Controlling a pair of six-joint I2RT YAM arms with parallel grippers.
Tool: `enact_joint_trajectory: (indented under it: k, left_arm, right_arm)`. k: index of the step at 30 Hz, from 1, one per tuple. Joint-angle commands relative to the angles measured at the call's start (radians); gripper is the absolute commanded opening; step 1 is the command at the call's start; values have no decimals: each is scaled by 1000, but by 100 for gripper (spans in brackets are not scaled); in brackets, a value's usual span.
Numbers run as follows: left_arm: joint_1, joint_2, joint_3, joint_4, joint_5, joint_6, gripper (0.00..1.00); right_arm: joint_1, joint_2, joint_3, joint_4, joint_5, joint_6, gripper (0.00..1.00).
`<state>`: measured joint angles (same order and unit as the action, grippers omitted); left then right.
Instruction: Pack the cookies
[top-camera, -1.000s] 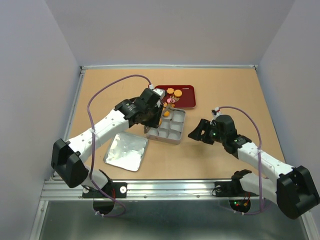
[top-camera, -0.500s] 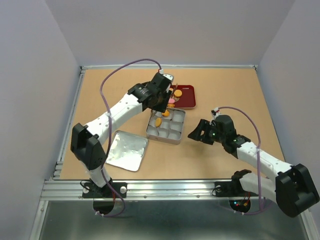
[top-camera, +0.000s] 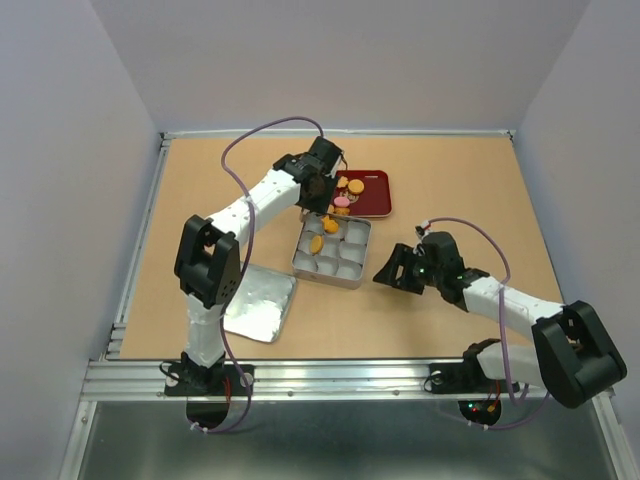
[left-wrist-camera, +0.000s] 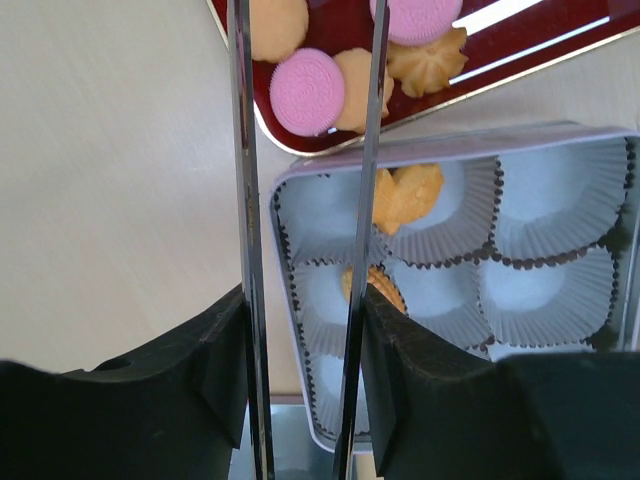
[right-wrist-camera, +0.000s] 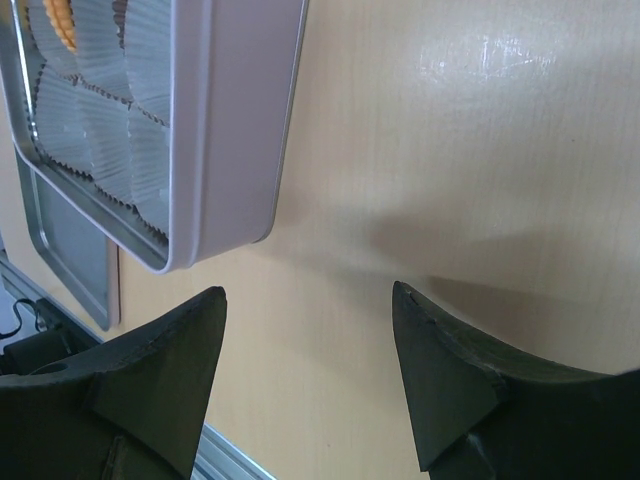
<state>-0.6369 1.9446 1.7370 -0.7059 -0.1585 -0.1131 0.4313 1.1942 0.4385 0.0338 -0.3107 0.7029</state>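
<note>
Tan table (top-camera: 450, 180), cookies (left-wrist-camera: 308, 91), silver tin (right-wrist-camera: 238, 120)

- Tray: you have the tray (top-camera: 378, 205) at the far middle of the table (top-camera: 460, 180).
- Tin: your tin (top-camera: 328, 279) sits just in front of the tray, shifted a little to its left.
- Lid: the lid (top-camera: 265, 305) lies flat to the tin's near left, apart from it, partly under your left arm.
- On the tray: the cookies (left-wrist-camera: 307, 90) bunch at its left end.
- In the tin: two more, one in the far row, one in the middle row.
- Left gripper (top-camera: 328, 203): above the tray's left end and the tin's far edge.
- Right gripper (right-wrist-camera: 305, 290): right of the tin, apart from it, over bare table.
</note>
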Motion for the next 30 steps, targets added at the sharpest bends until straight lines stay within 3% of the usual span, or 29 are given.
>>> enact_joint_trajectory:
  k: [1,12,30]
  left_arm:
    - [11,2,75,29,14,41,51]
    - [19,82,131,33,73,66,49]
    - [28,158,153,28,-3,64,50]
  right_arm:
    - [-5,25,-11,71,-19,-19,72]
    - [-5,67,-3,86,-34,-20,72]
    - [-5,114,8,101,-54,-25,72]
